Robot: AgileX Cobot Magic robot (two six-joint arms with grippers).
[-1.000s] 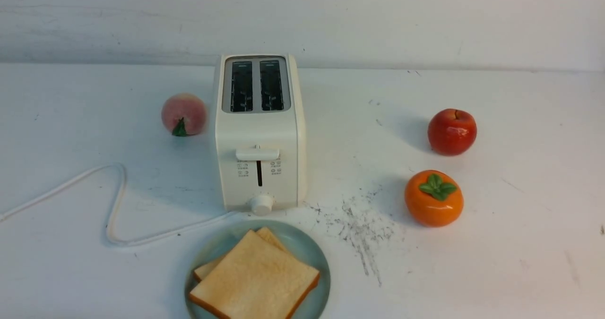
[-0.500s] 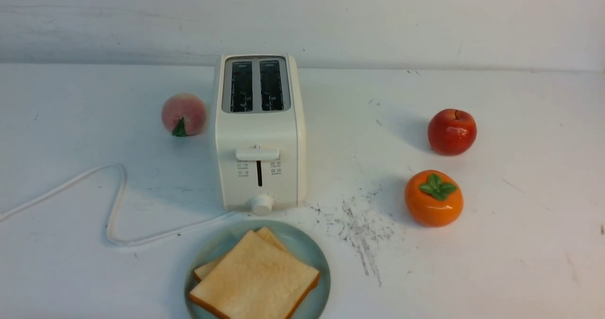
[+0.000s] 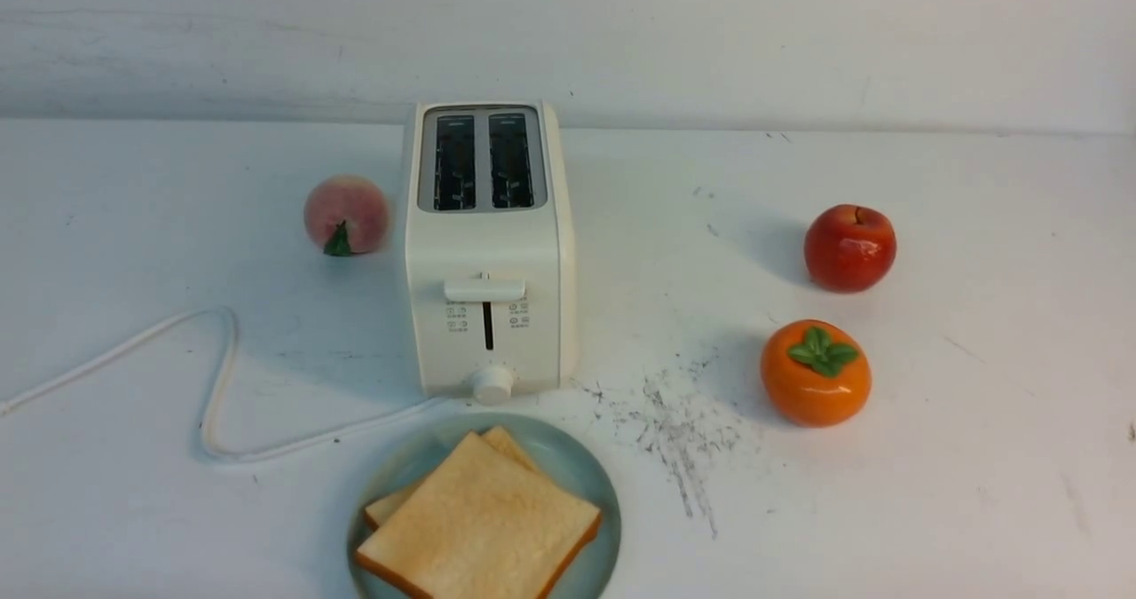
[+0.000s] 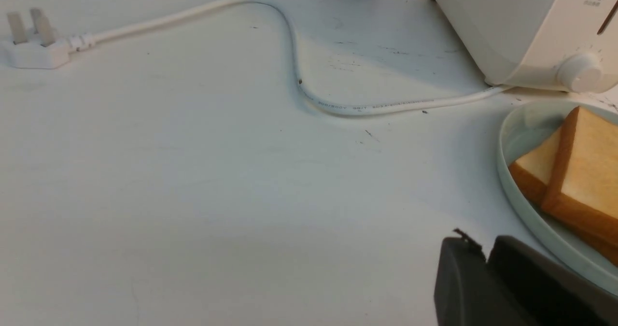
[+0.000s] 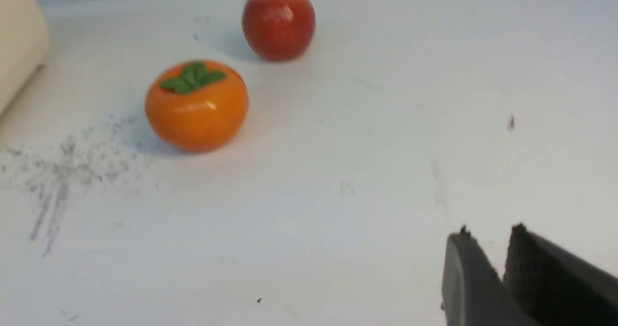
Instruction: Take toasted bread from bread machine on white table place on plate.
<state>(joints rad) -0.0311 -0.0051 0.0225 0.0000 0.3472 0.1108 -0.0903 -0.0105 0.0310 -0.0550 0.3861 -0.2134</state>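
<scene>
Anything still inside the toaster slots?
Both slots of the bread machine look dark and empty, with only wire guides showing; their bottoms are out of sight. Two slices of toasted bread lie stacked on the plate.

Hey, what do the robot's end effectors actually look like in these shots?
Only the fingertips show, in the wrist views. The left end effector and right end effector each have two matte dark grey to black, blocky fingers with ragged tips. No cables or markings are visible.
</scene>
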